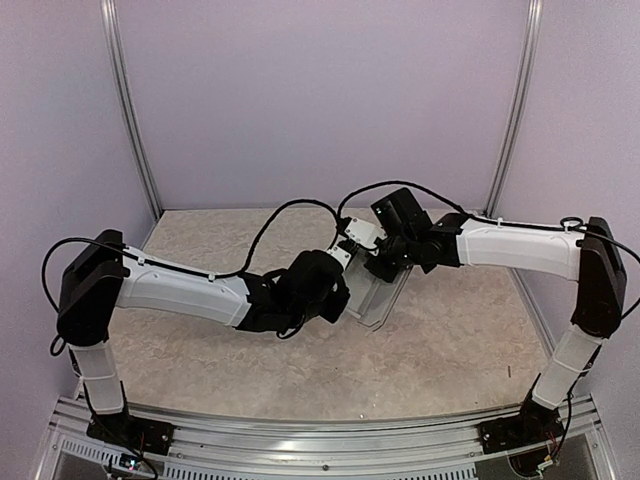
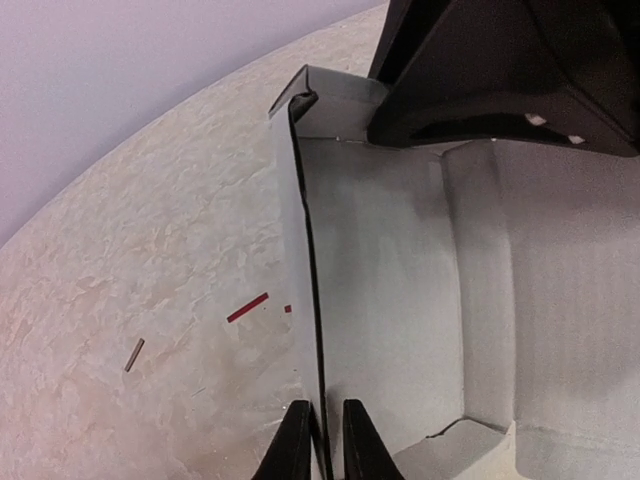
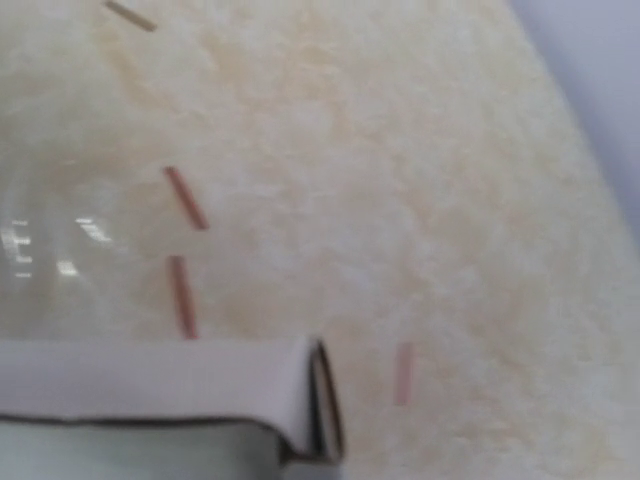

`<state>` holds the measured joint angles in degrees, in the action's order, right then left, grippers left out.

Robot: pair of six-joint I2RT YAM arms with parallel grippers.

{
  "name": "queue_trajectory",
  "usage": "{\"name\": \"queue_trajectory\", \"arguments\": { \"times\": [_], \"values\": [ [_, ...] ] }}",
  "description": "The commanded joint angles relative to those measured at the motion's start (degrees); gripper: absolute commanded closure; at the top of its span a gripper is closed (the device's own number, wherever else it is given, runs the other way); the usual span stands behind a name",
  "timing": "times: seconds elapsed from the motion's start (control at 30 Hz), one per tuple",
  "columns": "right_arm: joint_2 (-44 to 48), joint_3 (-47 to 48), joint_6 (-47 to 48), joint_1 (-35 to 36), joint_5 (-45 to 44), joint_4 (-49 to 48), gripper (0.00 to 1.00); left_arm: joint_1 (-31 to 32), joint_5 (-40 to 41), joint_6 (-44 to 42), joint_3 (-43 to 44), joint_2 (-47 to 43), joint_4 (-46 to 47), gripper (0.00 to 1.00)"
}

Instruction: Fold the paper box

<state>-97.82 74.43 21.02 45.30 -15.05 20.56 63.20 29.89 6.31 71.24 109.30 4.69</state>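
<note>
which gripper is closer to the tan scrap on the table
Left. The left gripper is opening around the box wall at its near end, the tan scrap lying on the table out to that side. The right gripper is over the box's far end, farther from it.

Left arm (image 1: 185,290) reaches in from 9 o'clock and right arm (image 1: 515,245) from 3 o'clock, wrists meeting mid-tabletop (image 1: 450,340). Left gripper (image 2: 320,440) is opening around the paper box (image 2: 380,300) wall; the right gripper (image 1: 388,268) hides its jaws.

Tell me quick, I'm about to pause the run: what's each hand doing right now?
Left hand: opening around the paper box side wall.
Right hand: at the box's far end; open or closed cannot be told.
</note>
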Motion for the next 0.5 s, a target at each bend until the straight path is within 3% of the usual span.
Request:
{"name": "queue_trajectory", "arguments": {
  "times": [0.0, 0.2, 0.47],
  "values": [
    [-0.49, -1.67, 3.68, 0.49, -6.67, -4.91, 0.93, 1.14, -5.68, 2.18, -0.82, -5.73, 5.60, 0.84],
    [-1.27, -1.94, 4.79, 0.42, -3.01, -5.08, 0.92, 0.97, -7.79, 2.59, -3.05, -8.28, 7.69, 0.65],
    [-1.33, -3.86, 4.77, -0.56, 9.30, -0.60, 0.90, 0.74, -7.07, 4.73, -11.22, -17.13, 5.75, 0.60]
  ]
}}
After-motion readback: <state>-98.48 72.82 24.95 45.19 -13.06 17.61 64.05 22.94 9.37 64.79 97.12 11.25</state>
